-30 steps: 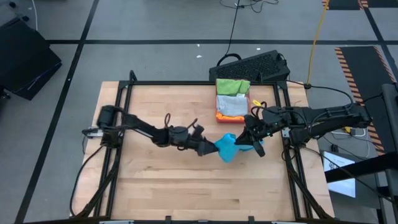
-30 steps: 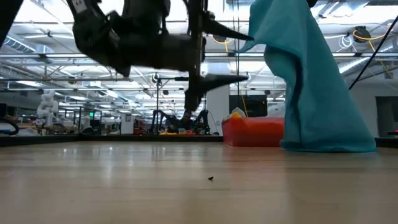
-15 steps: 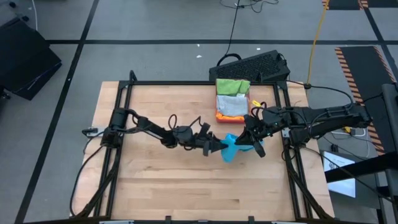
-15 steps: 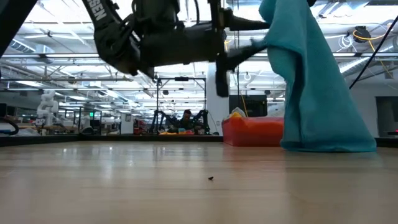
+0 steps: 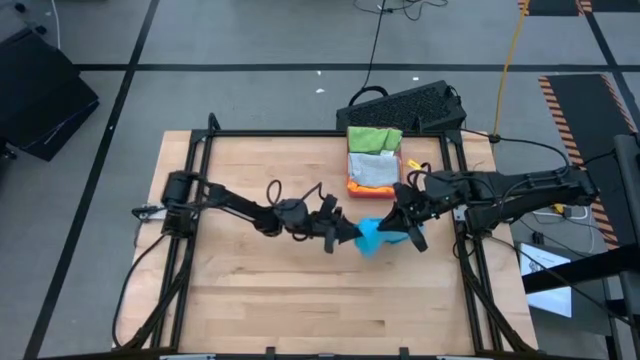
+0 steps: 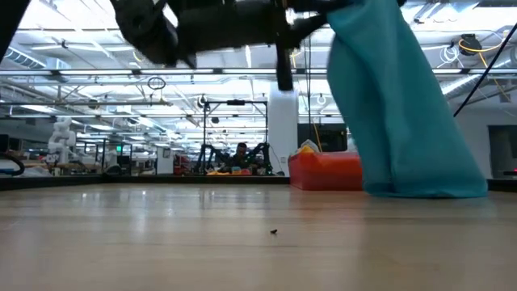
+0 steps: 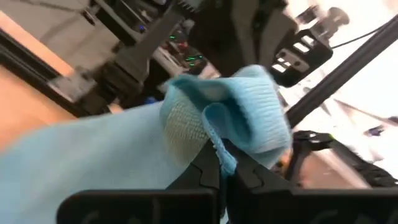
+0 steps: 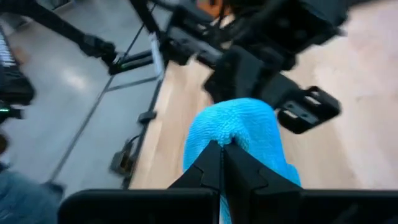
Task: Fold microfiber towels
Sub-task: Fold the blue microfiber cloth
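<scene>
The blue towel (image 5: 371,236) is bright sky blue, plain, with a fine fuzzy nap; the counter (image 5: 250,290) is pale wood with a light grain, framed by black rails; the tray (image 5: 358,186) near the far edge is orange-red; in it lie a bright green towel (image 5: 374,138) and a pale grey one (image 5: 374,171); both end effectors, left (image 5: 350,234) and right (image 5: 398,226), are black; the keyboard (image 5: 405,104) beyond the far edge is black; the floor is grey.
</scene>
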